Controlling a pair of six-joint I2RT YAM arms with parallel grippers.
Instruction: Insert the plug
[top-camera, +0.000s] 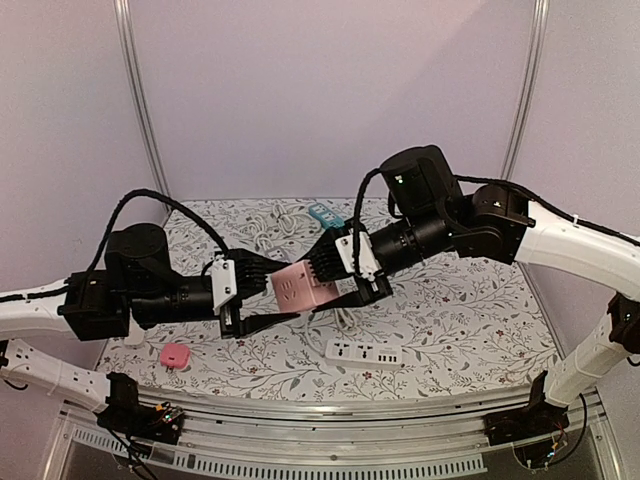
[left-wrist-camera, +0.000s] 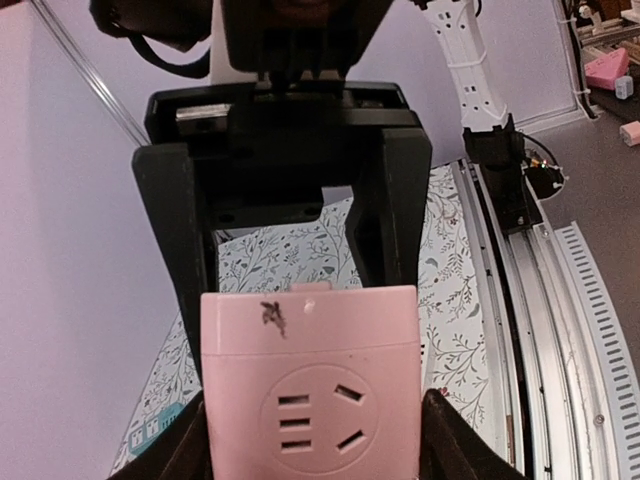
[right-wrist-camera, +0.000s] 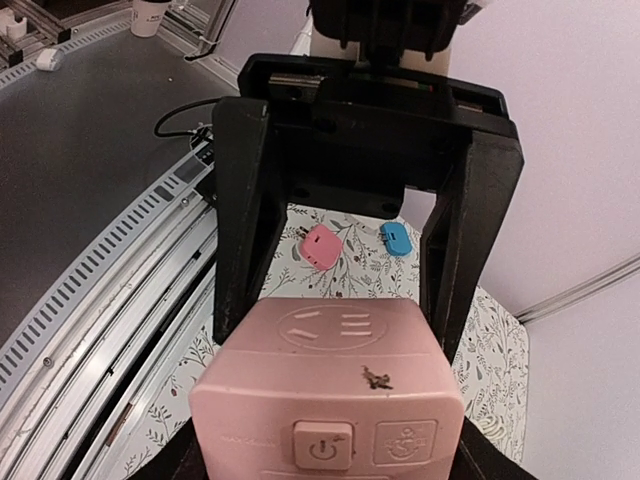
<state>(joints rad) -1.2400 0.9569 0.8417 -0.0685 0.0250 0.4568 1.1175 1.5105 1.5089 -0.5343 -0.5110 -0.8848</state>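
Clamping pink cube's (top-camera: 303, 289) edges: 2 pincers (top-camera: 283, 294) (top-camera: 328, 280)

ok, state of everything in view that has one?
pink plastic cube socket: held above the table, visible outlets empty.
left gripper: shut on the cube socket.
right gripper: shut on the cube socket.
white flat power strip: lying on the table, nothing plugged in.
small pink plug: loose on the table, not inserted.

Lower part of pink socket cube (left-wrist-camera: 310, 390) beyond both wrist views
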